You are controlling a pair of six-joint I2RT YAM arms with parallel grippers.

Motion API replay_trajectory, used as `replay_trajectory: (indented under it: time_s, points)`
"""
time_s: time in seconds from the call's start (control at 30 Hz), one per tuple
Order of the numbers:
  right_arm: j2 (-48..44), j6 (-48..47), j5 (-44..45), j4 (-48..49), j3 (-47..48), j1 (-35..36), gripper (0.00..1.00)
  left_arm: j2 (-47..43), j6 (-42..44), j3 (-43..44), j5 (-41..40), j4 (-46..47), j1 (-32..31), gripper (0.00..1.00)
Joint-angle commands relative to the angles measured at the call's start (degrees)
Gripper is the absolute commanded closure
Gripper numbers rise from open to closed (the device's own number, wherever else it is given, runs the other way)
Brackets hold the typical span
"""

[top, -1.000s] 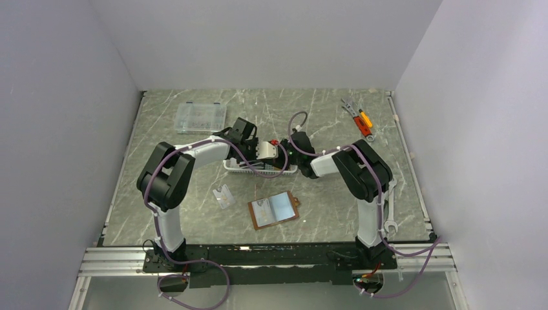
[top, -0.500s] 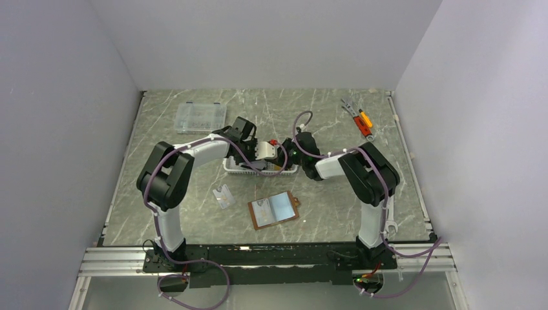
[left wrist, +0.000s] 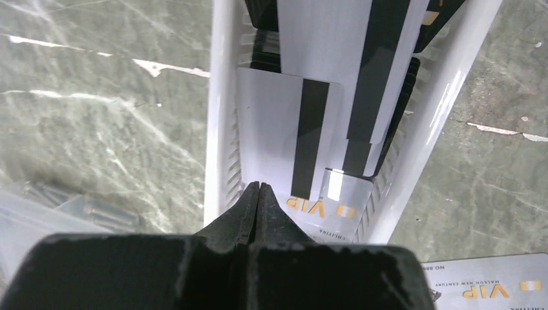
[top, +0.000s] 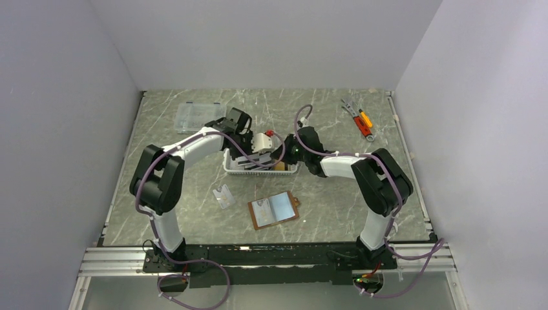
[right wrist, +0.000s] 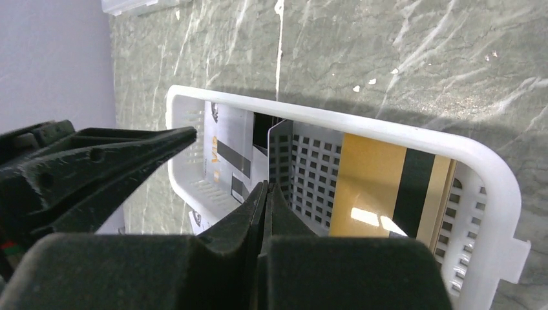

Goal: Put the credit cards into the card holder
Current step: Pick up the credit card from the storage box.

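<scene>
Nearest the arm bases, the card holder (top: pixel 274 210) lies open on the table (top: pixel 336 200), its pale blue inside facing up, well apart from both grippers; its left side already has a card. Just to its left lies a whitish VIP credit card (top: pixel 223 196). Beyond, the white slotted basket (top: pixel 231 169) holds more credit cards (left wrist: pixel 284 135), grey-white striped ones at one end and an orange-gold card (right wrist: pixel 371 184) at the other. The left gripper (left wrist: pixel 258 188) has its fingers pressed together over the basket's wall, beside a striped card; the right gripper (right wrist: pixel 266 187), fingers likewise together, points in from the opposite side; it holds a card on edge. Farthest off lie a clear compartment box (top: pixel 192 116) and hand tools (top: pixel 359 120). The task looks barely begun: only one visible card has reached the holder.
</scene>
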Motion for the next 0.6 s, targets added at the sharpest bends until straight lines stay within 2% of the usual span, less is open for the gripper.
replay_trajectory:
  time_s: [0.0, 0.1, 0.2, 0.23, 0.33, 0.47, 0.57]
  points:
    - [-3.54, -4.42, 0.44, -0.93, 2.9, 0.05, 1.0, -4.58, -1.36, 2.58, 1.51, -1.71, 0.62, 0.98]
    - [-3.58, -5.65, -0.45, -1.4, 4.32, 0.81, 1.0, -5.74, -2.31, 3.75, 3.18, -2.77, 1.41, 0.95]
    - [-3.26, -5.99, -1.19, -1.12, 5.78, 1.85, 1.0, -6.47, -4.48, 6.03, 6.49, -5.02, 2.16, 0.82]
    - [-3.06, -5.79, -1.49, -0.66, 6.01, 2.11, 1.0, -6.64, -5.69, 6.83, 8.39, -5.65, 2.54, 0.75]
    - [-2.61, -5.89, -2.73, 1.01, 6.73, 2.87, 1.0, -6.64, -8.77, 7.76, 15.23, -6.58, 3.41, 0.67]
    - [-2.63, -7.47, -3.88, 0.59, 7.38, 3.57, 1.0, -5.62, -9.44, 6.35, 18.88, -2.76, 5.11, 0.66]
    - [-3.11, -9.25, -3.58, -0.53, 7.66, 4.27, 1.0, -2.9, -7.72, 9.71, 21.89, -4.32, 7.5, 0.66]
